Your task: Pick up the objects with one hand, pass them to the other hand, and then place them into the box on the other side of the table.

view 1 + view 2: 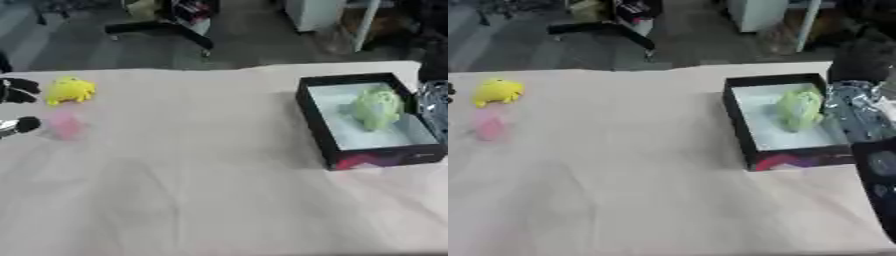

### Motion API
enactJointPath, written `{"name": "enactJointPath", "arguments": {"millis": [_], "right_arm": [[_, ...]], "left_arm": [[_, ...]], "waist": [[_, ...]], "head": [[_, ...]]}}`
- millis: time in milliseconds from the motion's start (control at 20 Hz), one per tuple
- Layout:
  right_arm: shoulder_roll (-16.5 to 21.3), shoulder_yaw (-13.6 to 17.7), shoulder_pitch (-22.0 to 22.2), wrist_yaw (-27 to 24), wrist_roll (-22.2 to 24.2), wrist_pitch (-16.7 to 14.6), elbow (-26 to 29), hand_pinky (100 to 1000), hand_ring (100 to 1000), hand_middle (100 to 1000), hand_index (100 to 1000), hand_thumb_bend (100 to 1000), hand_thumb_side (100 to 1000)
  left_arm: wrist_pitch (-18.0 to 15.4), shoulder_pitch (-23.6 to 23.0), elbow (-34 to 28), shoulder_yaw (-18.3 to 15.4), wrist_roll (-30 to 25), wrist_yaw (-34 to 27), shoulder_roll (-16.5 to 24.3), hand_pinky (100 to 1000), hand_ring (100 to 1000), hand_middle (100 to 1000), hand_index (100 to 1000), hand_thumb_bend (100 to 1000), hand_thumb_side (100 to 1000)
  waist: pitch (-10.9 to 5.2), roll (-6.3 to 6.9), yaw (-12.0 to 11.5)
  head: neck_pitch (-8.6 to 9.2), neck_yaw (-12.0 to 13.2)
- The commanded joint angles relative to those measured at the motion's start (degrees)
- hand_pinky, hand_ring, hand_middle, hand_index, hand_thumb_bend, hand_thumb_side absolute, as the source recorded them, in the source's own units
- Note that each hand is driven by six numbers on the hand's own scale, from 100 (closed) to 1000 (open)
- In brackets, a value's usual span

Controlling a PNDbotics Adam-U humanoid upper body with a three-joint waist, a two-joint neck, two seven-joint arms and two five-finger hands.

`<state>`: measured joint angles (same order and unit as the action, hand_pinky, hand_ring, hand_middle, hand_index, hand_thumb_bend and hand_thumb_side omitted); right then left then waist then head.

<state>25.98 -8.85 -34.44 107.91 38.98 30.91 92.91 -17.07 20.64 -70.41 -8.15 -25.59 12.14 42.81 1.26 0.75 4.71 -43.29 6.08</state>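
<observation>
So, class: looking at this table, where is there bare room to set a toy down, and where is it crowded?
The widest bare patch is the table between the yellow toy and the box, running to the near edge. It is crowded at the left edge, where the left hand sits by the yellow toy and pink toy, and at the right side of the box, where the right hand is.

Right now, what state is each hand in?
Left hand: only dark fingertips show at the left edge, beside the yellow toy; holds nothing, open or shut cannot be told.
Right hand: blurred beside the box; cannot be told.
</observation>
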Motion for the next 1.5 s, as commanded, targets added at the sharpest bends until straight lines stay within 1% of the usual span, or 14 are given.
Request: {"name": "enactJointPath", "arguments": {"millis": [50, 150, 250, 400, 500, 550, 600, 750, 850, 950, 1150, 1300, 1400, 1500], "right_arm": [[-1.1, 0.1, 0.5, 2.4, -0.6, -2.2, 8.0, 995, 935, 942, 1000, 319, 149], [-2.7, -0.7, 2.0, 2.0, -1.7, -3.8, 11.7, 976, 932, 938, 1000, 273, 141], [-4.2, -1.8, 3.1, 1.2, -2.7, -4.9, 14.3, 965, 929, 935, 1000, 247, 137], [-5.7, -3.1, 4.1, -0.4, -3.9, -5.6, 16.0, 958, 927, 932, 1000, 215, 140], [-6.2, -3.5, 4.4, -1.2, -4.3, -5.5, 16.3, 957, 925, 931, 1000, 197, 142], [-6.3, -3.7, 4.4, -1.5, -4.5, -5.4, 16.2, 958, 925, 931, 1000, 196, 146], [-6.5, -3.8, 4.5, -1.7, -4.6, -5.3, 16.2, 957, 925, 930, 1000, 163, 149], [-6.9, -4.0, 4.3, -2.3, -5.0, -4.9, 16.2, 953, 923, 928, 1000, 137, 150], [-7.2, -4.1, 4.2, -2.7, -5.3, -4.6, 16.3, 951, 923, 927, 1000, 117, 153], [-7.4, -4.2, 4.0, -3.0, -5.6, -4.4, 16.4, 951, 922, 927, 1000, 107, 153], [-7.6, -4.3, 3.8, -3.5, -5.9, -3.9, 16.5, 950, 921, 924, 1000, 100, 157], [-7.8, -4.4, 3.6, -3.9, -6.2, -3.6, 16.5, 950, 921, 923, 1000, 100, 158], [-7.9, -4.6, 3.4, -4.1, -6.3, -3.4, 16.6, 950, 921, 923, 1000, 100, 159], [-8.0, -4.6, 3.2, -4.3, -6.4, -3.3, 16.7, 951, 921, 923, 1000, 100, 159]], "left_arm": [[-1.2, 2.5, 3.0, -0.2, 2.5, 5.2, 5.2, 856, 759, 755, 861, 771, 548], [-2.6, 4.8, 7.0, 1.2, 3.6, 10.2, 6.6, 848, 752, 749, 857, 750, 522], [-3.9, 7.5, 11.7, 2.6, 4.4, 15.1, 7.3, 837, 742, 741, 848, 747, 504], [-4.5, 12.1, 20.0, 4.4, 4.6, 21.9, 6.7, 823, 734, 735, 840, 752, 495], [-4.2, 15.6, 25.5, 5.0, 4.0, 26.1, 5.3, 815, 719, 720, 824, 767, 504], [-4.3, 17.0, 27.9, 5.0, 3.7, 27.5, 4.4, 811, 710, 712, 814, 794, 554], [-4.4, 18.5, 30.0, 5.0, 3.3, 28.3, 3.5, 811, 707, 708, 811, 785, 520], [-5.0, 22.0, 35.4, 4.4, 2.4, 28.6, 1.2, 811, 700, 699, 801, 809, 533], [-4.1, 23.8, 38.3, 4.0, 3.1, 29.8, 0.2, 810, 699, 697, 799, 813, 531], [-2.5, 25.1, 40.5, 3.6, 5.6, 32.3, -0.6, 804, 695, 693, 795, 792, 506], [2.3, 26.6, 43.6, 2.8, 14.6, 38.0, -1.7, 795, 686, 684, 787, 704, 451], [4.8, 27.3, 45.7, 2.2, 19.7, 39.8, -2.4, 790, 679, 676, 779, 672, 439], [5.1, 27.5, 46.7, 2.0, 21.5, 39.5, -2.9, 785, 664, 658, 762, 617, 425], [4.2, 27.7, 47.3, 1.7, 21.9, 37.7, -3.5, 781, 644, 634, 740, 571, 416]], "waist": [[-0.81, 0.38, 0.2], [-0.84, 0.59, 0.4], [-0.87, 0.68, 0.6], [-0.90, 0.63, 0.8], [-0.89, 0.49, 0.9], [-0.85, 0.40, 0.9], [-0.78, 0.28, 1.0], [-0.43, -0.14, 1.3], [-0.12, -0.38, 1.6], [0.21, -0.56, 1.9], [0.83, -0.76, 2.4], [1.35, -0.85, 2.8], [1.71, -0.91, 3.1], [2.05, -1.00, 3.3]], "head": [[-0.67, 3.6], [-0.79, 5.2], [-0.82, 6.0], [-0.83, 6.8], [-0.83, 7.2], [-0.83, 7.4], [-0.83, 7.6], [-0.64, 8.0], [-0.35, 8.3], [0.03, 8.7], [0.68, 9.1], [1.07, 9.4], [1.35, 9.5], [1.60, 9.7]]}}
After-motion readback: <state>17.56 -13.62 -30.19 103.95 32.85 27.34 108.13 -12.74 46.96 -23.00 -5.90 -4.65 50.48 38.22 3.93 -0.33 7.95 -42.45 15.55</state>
